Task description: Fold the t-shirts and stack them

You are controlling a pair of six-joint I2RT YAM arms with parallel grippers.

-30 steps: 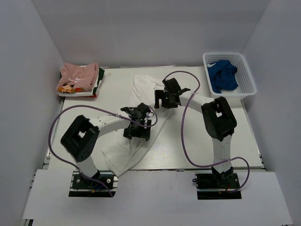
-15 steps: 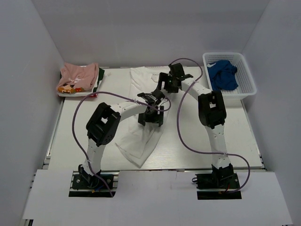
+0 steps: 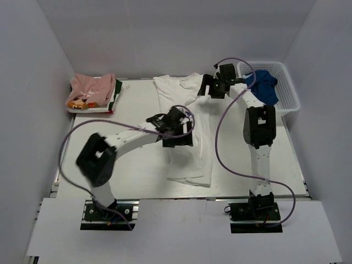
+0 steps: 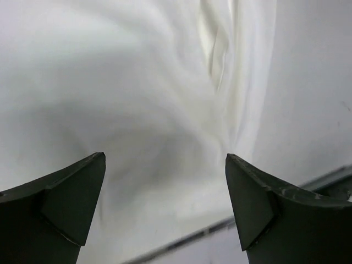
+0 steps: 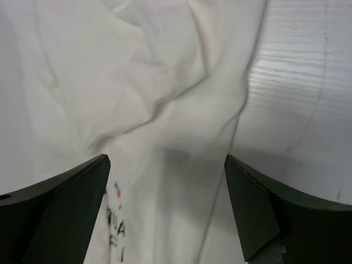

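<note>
The white t-shirt lies stretched out on the table from the back edge toward the front, crumpled along its middle. My left gripper hovers over its midsection, open; in the left wrist view the open left gripper has only white cloth beneath it. My right gripper is open over the shirt's back right shoulder. The right wrist view shows the open right gripper above white cloth with black lettering. The pink t-shirt lies folded at the back left.
The pink tee tops a small pile of folded cloth. A white basket holding a blue garment stands at the back right, close behind my right wrist. Grey walls enclose the table.
The white shirt went from a diagonal heap to a long strip running front to back. My right gripper moved back and right toward the basket; my left gripper shifted right over the shirt.
</note>
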